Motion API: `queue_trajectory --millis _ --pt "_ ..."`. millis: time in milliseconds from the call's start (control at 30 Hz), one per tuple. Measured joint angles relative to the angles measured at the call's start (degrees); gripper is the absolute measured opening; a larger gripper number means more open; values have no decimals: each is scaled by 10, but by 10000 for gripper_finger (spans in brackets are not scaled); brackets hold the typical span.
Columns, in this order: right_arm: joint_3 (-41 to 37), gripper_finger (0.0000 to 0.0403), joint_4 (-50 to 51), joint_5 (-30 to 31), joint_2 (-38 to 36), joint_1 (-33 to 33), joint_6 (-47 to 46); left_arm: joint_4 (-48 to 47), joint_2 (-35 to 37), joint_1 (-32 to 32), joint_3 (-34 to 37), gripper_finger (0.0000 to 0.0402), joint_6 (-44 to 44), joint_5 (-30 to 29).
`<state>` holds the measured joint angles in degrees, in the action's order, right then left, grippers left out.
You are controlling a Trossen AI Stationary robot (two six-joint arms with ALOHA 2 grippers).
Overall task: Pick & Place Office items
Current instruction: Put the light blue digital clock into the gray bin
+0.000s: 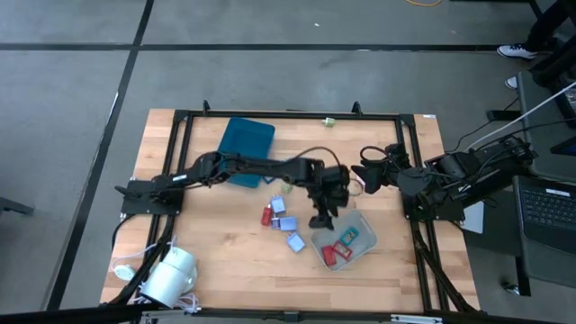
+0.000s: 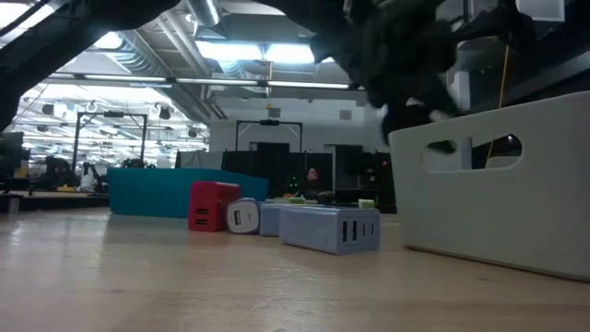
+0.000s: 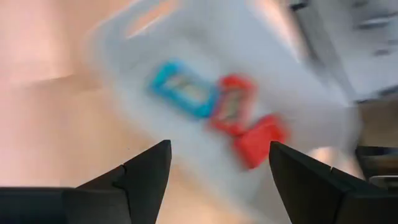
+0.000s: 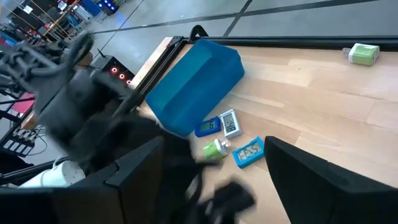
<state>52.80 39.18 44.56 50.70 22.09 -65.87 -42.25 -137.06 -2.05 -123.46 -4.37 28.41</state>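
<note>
the left gripper (image 1: 320, 219) is stretched out to the middle of the table, at the far edge of the pale grey tray (image 1: 363, 222). in the left wrist view its two dark fingers (image 3: 146, 174) stand apart with nothing between them, so it is released and empty, looking down into the grey tray (image 3: 124, 68). that picture is smeared, but it seems to show a light blue item (image 3: 183, 90) and two red items (image 3: 235, 104) lying on the tray floor.

in the high view the tray holds red (image 1: 337, 255) and green (image 1: 349, 236) pieces. just beside the tray on the bare wood lies a loose cluster: a red block (image 1: 266, 216) and several light blue blocks (image 1: 286, 222), close together. the low view shows the red block (image 2: 212, 205), a small white piece (image 2: 241, 217) and a grey-blue block (image 2: 329, 226) in a row, with the grey tray wall (image 2: 498, 198) at the side.

the dark teal tray (image 1: 246, 144) sits toward the far side of the table, under the left arm. next to it, the right wrist view shows a few small flat items: blue (image 4: 207, 127), white (image 4: 231, 123), green (image 4: 214, 149) and light blue (image 4: 249, 151). a small green piece (image 1: 329, 121) lies alone by the far edge.

the right gripper (image 1: 371, 166) waits near the right side of the table, well clear of the items; its fingers (image 4: 311, 180) are spread and hold nothing.
</note>
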Motion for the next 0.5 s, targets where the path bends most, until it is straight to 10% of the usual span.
queue_trajectory --millis 500 --pt "0 280 -2 -14 0 0 23 -202 6 -99 0 263 -150 -202"
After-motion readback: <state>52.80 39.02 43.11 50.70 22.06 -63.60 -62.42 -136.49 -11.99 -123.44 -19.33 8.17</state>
